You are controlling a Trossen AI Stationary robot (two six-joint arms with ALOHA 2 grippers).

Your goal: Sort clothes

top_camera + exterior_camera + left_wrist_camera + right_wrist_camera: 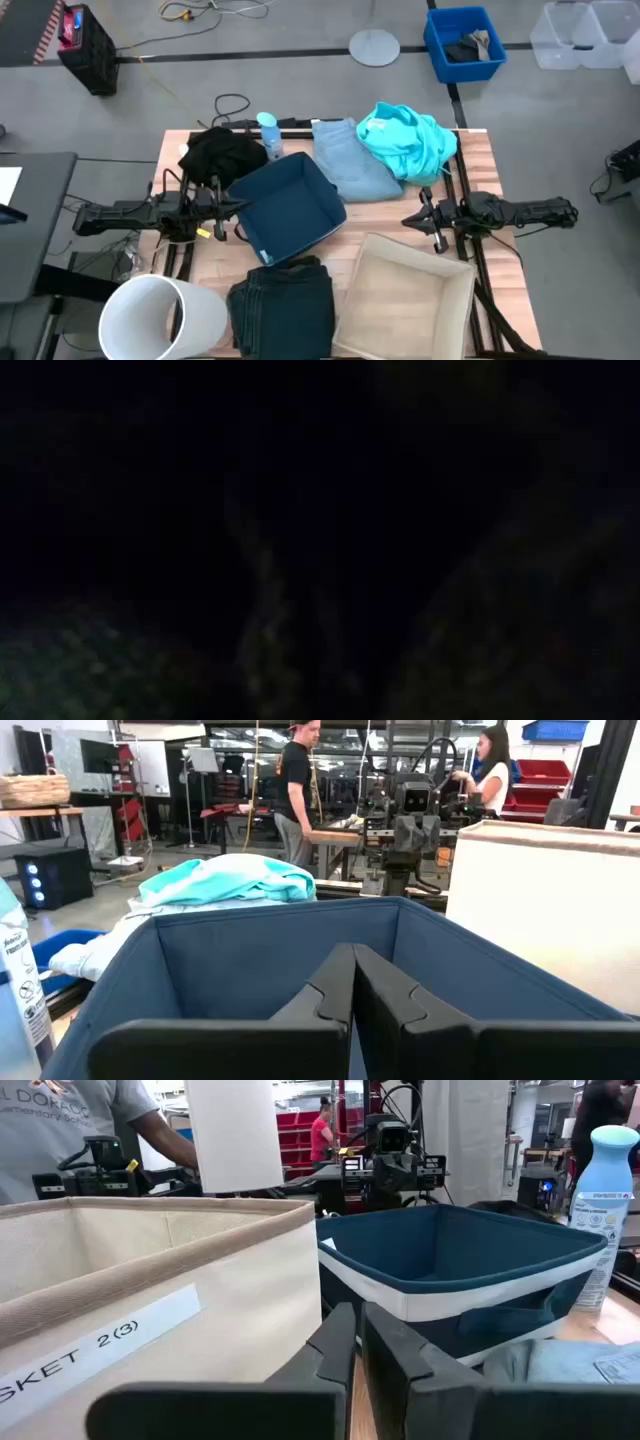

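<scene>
1. Turquoise top [405, 140] heaped at the table's [495, 190] far right, touching pale blue jeans [350, 160]; black garment [222, 152] far left; navy jeans [283, 305] at the near edge.
2. Blue bin [288, 208] and beige basket [410, 298] sit central (presumably as sorting targets), both empty.
3. Left gripper [238, 206] closed, empty, beside the blue bin.
4. Right gripper [410, 219] nearly closed, holding nothing.

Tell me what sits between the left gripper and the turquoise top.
The blue fabric bin stands directly in the way: the left gripper, shut, sits at its near wall, and the turquoise top lies beyond the bin's far side, next to the pale blue jeans. The right gripper waits closer to the top, with bare table between.
</scene>
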